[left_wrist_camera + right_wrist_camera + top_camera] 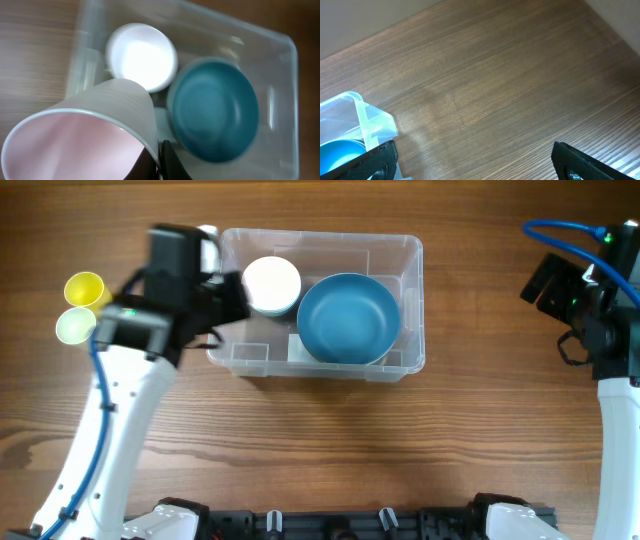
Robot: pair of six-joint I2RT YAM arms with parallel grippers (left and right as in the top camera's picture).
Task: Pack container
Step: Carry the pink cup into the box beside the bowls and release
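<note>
Right, your left end effector (228,302) sat at the left wall of the container (320,233), clamped on a pale pink cup (100,120) that was tilted with its mouth turned toward the wrist camera. The container stood mid-surface (320,450). It already held a white bowl (272,283) at its left end and a blue bowl (348,318) just beside it, and the two covered most of the floor. Your right end effector (480,162) hung well apart to the right, fingers spread wide, holding nothing. A yellow cup (85,288) and a green cup (75,327) waited on the surface, outside the bin.

Now the risks, as I judged them. From overhead the arm hid the cup, so you could not tell whether it was clear of the rim. A low approach might have clipped the wall and shoved the light bin sideways. Free floor was scarce, so a tilted release could have let the cup roll against the white bowl or tip over it. Thin cup walls could also have buckled under a hard squeeze. Nesting it upright in the white bowl looked the safest option.
</note>
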